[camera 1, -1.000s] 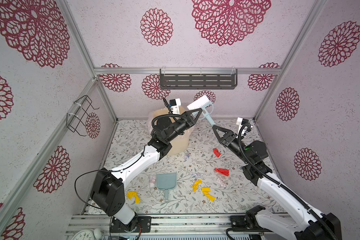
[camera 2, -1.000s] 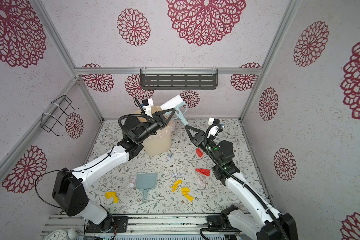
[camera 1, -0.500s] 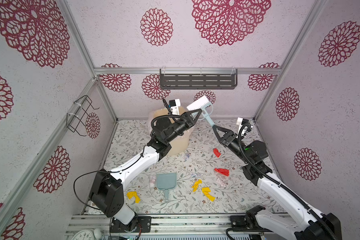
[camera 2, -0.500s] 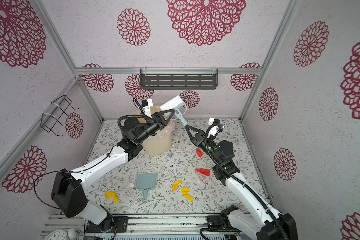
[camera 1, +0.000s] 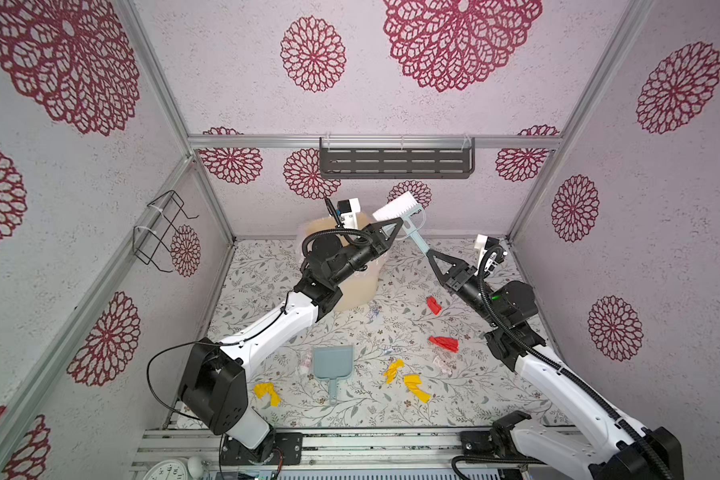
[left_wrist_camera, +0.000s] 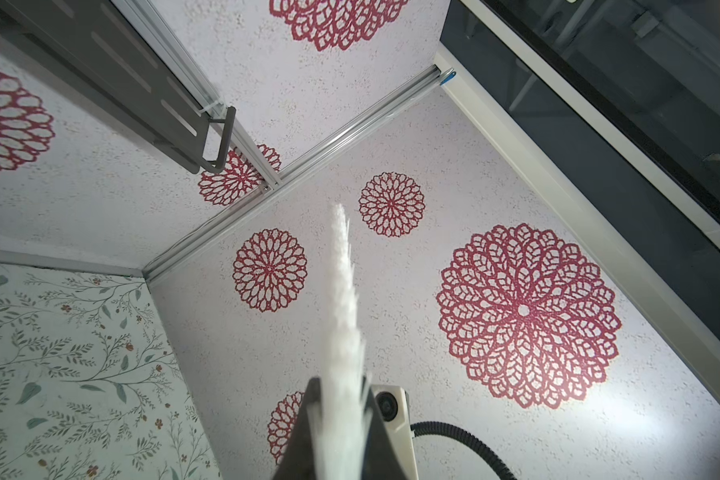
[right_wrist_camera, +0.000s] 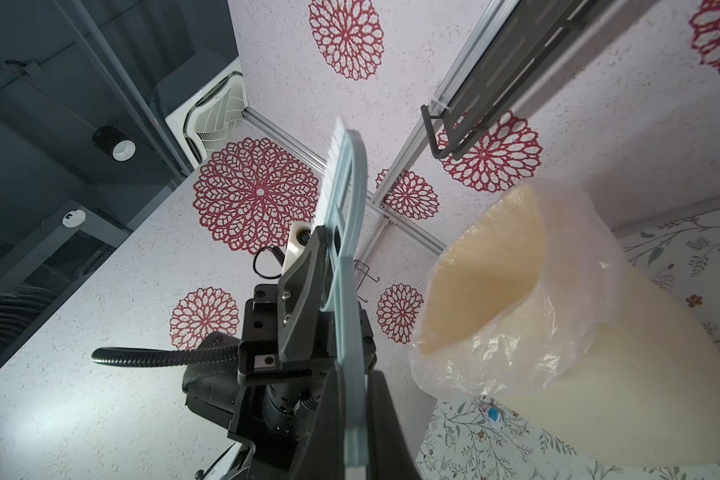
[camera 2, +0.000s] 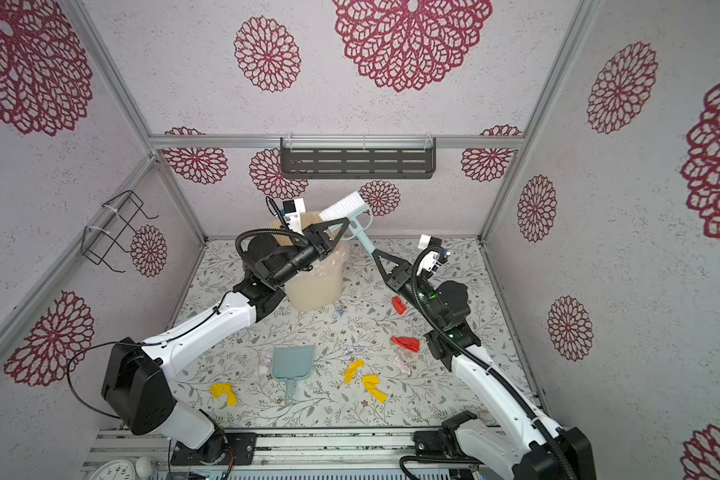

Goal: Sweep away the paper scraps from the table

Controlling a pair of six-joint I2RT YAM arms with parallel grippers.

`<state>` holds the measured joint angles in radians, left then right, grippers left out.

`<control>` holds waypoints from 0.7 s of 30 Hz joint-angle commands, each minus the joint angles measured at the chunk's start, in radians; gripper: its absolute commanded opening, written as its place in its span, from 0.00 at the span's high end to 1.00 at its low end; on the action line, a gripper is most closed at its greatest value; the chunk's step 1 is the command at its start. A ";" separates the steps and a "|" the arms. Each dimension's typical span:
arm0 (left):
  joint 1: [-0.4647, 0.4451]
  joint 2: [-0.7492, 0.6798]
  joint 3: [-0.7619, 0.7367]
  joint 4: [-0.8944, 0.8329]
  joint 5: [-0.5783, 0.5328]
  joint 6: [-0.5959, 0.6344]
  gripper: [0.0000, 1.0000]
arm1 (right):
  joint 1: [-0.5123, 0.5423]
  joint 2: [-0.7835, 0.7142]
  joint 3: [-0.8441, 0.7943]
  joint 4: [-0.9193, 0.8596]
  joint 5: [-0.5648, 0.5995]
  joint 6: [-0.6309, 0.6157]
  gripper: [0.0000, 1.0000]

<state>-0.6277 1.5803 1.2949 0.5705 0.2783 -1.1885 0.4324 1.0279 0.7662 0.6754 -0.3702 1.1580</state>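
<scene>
High above the back of the table (camera 1: 258,266), both grippers hold the small hand brush (camera 1: 395,206). My left gripper (camera 1: 400,224) is shut on its white-bristled head (left_wrist_camera: 344,291). My right gripper (camera 1: 431,253) is shut on the end of the pale blue handle (right_wrist_camera: 348,249). Both top views show the paper scraps lying on the table: yellow ones (camera 1: 393,369) (camera 1: 267,392), red ones (camera 1: 444,343) (camera 2: 399,304) and a whitish-pink one (camera 1: 441,362). In the wrist views my left gripper (left_wrist_camera: 339,384) and right gripper (right_wrist_camera: 352,374) point up at the walls.
A pale blue dustpan (camera 1: 332,365) lies flat near the front middle, its handle towards the front edge. A cream bin with a clear liner (camera 1: 356,286) stands at the back, under my left arm. A dark shelf (camera 1: 395,163) and a wire rack (camera 1: 163,232) hang on the walls.
My right gripper's jaws have closed on the brush handle. Both arms and the brush have barely moved.
</scene>
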 commanded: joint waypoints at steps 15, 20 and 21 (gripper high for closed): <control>0.005 -0.066 -0.005 -0.081 0.001 0.066 0.01 | -0.026 -0.045 0.022 0.006 0.014 -0.018 1.00; 0.016 -0.127 -0.045 -0.170 -0.026 0.094 0.03 | -0.055 -0.049 0.042 -0.011 -0.001 -0.018 1.00; 0.017 -0.142 -0.055 -0.194 -0.033 0.098 0.03 | -0.061 -0.050 0.046 -0.016 -0.005 -0.018 1.00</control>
<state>-0.6205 1.4899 1.2617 0.4416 0.2672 -1.1248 0.3882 1.0054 0.7662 0.6323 -0.3679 1.1591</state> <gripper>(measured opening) 0.971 0.075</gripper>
